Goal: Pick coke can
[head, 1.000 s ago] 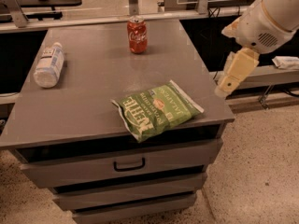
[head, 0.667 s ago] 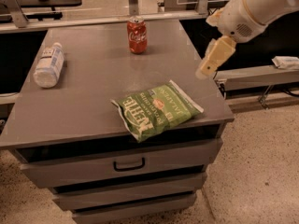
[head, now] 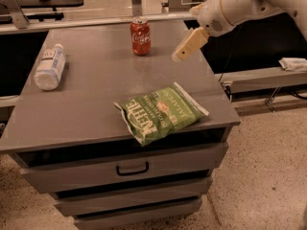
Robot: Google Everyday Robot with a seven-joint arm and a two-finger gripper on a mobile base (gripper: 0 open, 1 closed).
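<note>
The coke can [head: 140, 36] is a small red can with white script and a silver top. It stands upright near the far edge of the grey cabinet top [head: 96, 85]. My gripper [head: 178, 55] hangs over the right part of the top, to the right of the can and a little nearer the camera, apart from it. It holds nothing.
A green chip bag [head: 160, 112] lies near the front edge of the top. A clear plastic bottle with a white label [head: 49, 67] lies on its side at the left. Drawers sit below the top. A low shelf [head: 268, 75] is at the right.
My arm has swung left and farther over the cabinet top, bringing the gripper from beyond the right edge to near the can. The can, bag and bottle have not moved.
</note>
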